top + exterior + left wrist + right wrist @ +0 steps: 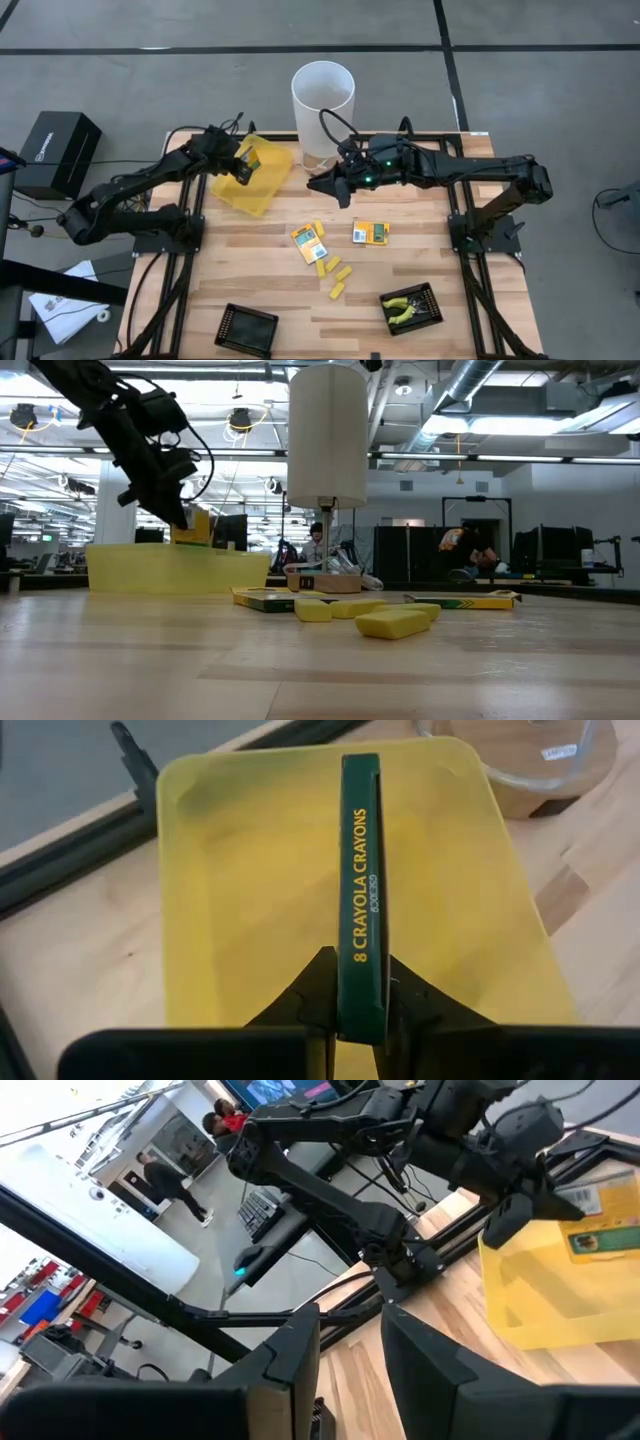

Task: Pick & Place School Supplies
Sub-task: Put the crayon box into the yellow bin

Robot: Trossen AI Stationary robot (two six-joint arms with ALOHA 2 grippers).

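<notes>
While the left gripper (248,165) hangs over the yellow bin (253,176) at the table's far left, its fingers (313,995) are clamped on the narrow edge of a green crayon box (361,890) lettered "8 CRAYOLA CRAYONS". In the low view the box is above the bin's rim, not resting inside it. The right gripper (325,185) is raised near the table's middle, just in front of the white cylinder (322,115); its fingers (295,1345) stand slightly parted with nothing between them. Two more crayon boxes (309,243) (370,233) lie flat at mid-table, with five short yellow pieces (337,272) close beside them. One black tray (411,307) at the near right holds small yellow-green pliers (403,307); the other black tray (246,328) sits at the near left.
</notes>
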